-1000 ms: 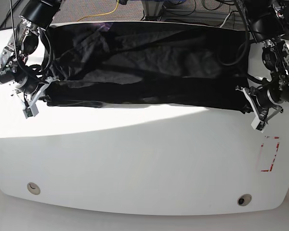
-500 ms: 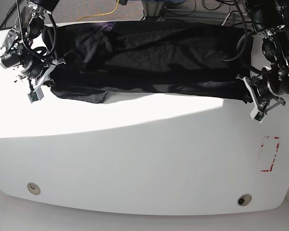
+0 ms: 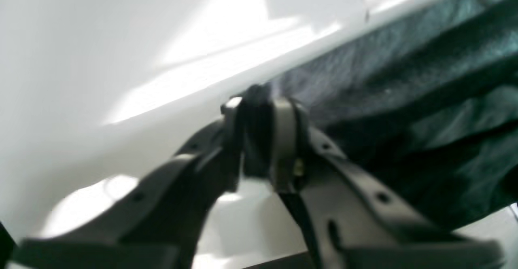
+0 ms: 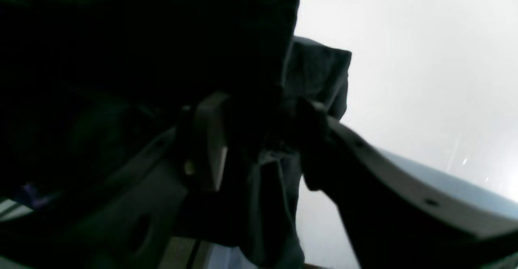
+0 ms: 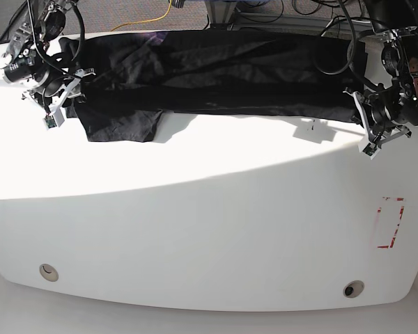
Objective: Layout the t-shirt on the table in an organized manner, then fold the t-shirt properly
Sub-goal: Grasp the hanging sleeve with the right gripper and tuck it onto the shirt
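Both arms have moved toward the far edge of the counter [image 5: 209,229] since the earlier frames, drawing the t-shirt [image 5: 216,73] with them; its near hem now lies farther from the front rim. The t-shirt is stretched in a wide band across the far part of the counter, from 10 o'clock to 2 o'clock, with one sleeve hanging toward the near side at 10 o'clock. The right gripper [image 5: 61,104] is angled downward at the 10 o'clock end, its fingers [image 4: 206,139] apart over bunched fabric. The left gripper [image 5: 362,122] is angled downward at the 2 o'clock end, its fingers [image 3: 283,139] pinching the fabric edge. A red dashed rectangle [image 5: 389,223] sits at 4 o'clock.
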Tool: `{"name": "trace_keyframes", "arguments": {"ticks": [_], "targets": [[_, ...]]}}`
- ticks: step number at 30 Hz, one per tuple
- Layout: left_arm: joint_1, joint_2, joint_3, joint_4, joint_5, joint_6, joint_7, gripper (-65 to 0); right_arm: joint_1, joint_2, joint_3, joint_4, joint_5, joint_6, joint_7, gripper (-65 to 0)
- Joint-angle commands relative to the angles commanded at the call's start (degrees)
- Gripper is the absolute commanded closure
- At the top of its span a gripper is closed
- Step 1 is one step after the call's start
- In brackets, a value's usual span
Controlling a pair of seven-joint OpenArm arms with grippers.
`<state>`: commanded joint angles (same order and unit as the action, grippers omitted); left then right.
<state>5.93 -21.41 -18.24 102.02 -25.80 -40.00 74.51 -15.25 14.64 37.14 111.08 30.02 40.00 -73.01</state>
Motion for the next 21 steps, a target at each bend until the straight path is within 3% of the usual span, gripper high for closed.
{"name": "trace_keyframes", "arguments": {"ticks": [5,6,13,21], "targets": [[0.0,-1.2,0.0,0.0,0.0,0.0,0.2,-38.2,0.1,0.5,0.7,1.8,0.4,0.00,0.0,-63.9],[0.0,-1.3,0.0,0.0,0.0,0.0,0.2,-38.8,0.1,0.5,1.4,2.5,0.4,0.00,-0.2,-65.0],[-0.2,-1.4,0.1,1.4,-0.1,0.0,0.3,-38.8,5.3,0.0,2.6,3.2,0.2,0.00,-0.3,-65.0],[-0.4,-1.4,0.1,5.5,-0.1,0.0,2.8,-38.9,13.6,-0.1,-2.0,-8.7,-0.1,0.00,0.5,-65.0]]}}
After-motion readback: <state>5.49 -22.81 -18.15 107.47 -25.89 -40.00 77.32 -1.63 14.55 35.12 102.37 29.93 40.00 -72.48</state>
